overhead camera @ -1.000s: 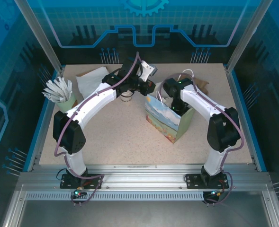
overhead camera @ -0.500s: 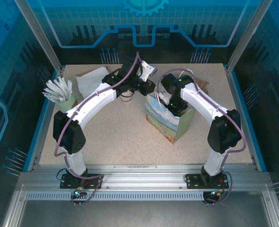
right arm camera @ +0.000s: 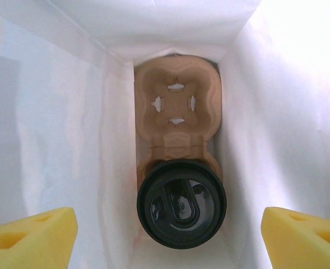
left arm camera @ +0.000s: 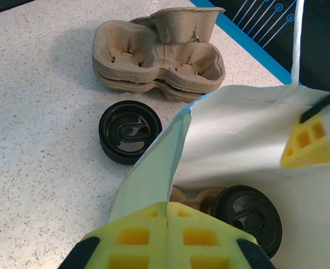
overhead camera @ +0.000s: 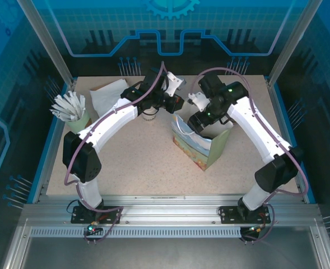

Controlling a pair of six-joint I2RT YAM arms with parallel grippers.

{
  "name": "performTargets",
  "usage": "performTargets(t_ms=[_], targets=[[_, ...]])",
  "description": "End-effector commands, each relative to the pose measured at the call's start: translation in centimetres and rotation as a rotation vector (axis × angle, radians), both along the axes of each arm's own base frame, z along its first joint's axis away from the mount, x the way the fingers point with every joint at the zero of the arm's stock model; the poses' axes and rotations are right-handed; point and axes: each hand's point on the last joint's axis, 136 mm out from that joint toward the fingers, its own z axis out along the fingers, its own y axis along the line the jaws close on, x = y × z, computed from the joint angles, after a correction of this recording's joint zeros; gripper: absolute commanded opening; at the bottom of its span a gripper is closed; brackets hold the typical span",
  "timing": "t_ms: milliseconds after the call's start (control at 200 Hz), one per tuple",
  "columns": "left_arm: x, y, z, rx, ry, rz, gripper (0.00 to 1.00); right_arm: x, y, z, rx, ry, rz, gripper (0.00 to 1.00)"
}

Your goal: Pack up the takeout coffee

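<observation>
Top view: my left gripper (overhead camera: 173,104) meets the rim of the paper bag (overhead camera: 195,144), and my right arm hangs over its mouth.

Left wrist: fingers pressed together, pinching the bag's edge. The coffee cup (left arm camera: 247,217) sits inside, black lid up. A stack of lids (left arm camera: 130,130) and cup carriers (left arm camera: 159,56) lie on the table (left arm camera: 41,168) beyond.

Right wrist: right gripper (right arm camera: 167,235) spread wide above the cup. The cup stands upright in a cardboard carrier (right arm camera: 176,109) on the bag's floor, its long axis along the bag's depth and its lid facing the camera.

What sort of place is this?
Probably a lab robot cell staged as a takeout coffee counter: an aluminium frame with blue panels, stacked pulp carriers, loose lids, and a paper bag holding a lidded coffee.
</observation>
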Motion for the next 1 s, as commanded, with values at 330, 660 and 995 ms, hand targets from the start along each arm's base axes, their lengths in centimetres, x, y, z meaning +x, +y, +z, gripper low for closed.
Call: performTargets(t_ms=[330, 660, 995], targets=[[-0.8, 0.0, -0.1, 0.006, 0.022, -0.007, 0.07, -2.6, -0.1, 10.0, 0.211, -0.237, 0.025, 0.86], [0.1, 0.2, 6.0, -0.085, -0.085, 0.058, 0.61, -4.2, 1.8, 14.2, 0.303, -0.509, 0.111, 0.86], [-0.9, 8.0, 11.1, -0.136, -0.233, 0.316, 0.71, -6.4, 6.6, 17.7, 0.446, -0.724, 0.28, 0.87]])
